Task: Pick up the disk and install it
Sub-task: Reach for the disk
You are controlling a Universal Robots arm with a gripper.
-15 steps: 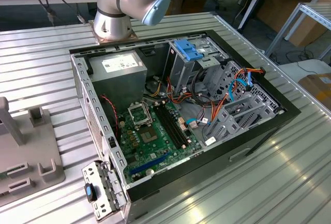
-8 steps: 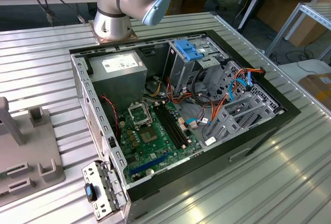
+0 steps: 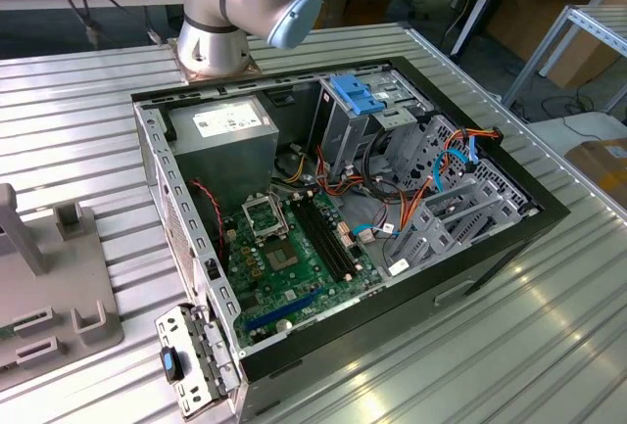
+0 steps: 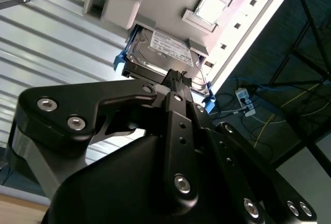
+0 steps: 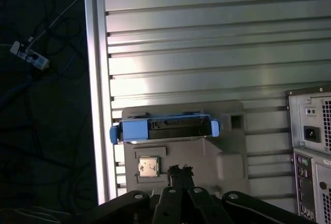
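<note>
Pincer [image 5: 180, 170] hovers near disk [image 5: 164, 129] in grey holder [image 5: 227, 157].

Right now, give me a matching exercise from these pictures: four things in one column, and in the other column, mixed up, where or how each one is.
Things:
1. disk
2. computer case
3. circuit board
4. power strip

States:
A. green, lying inside the case
B. on the dark floor beyond the edge of the table
C. open, standing on the ribbed metal table
D. blue-framed, resting in the grey holder

Pairs: 1-D, 2-C, 3-A, 4-B.
</note>
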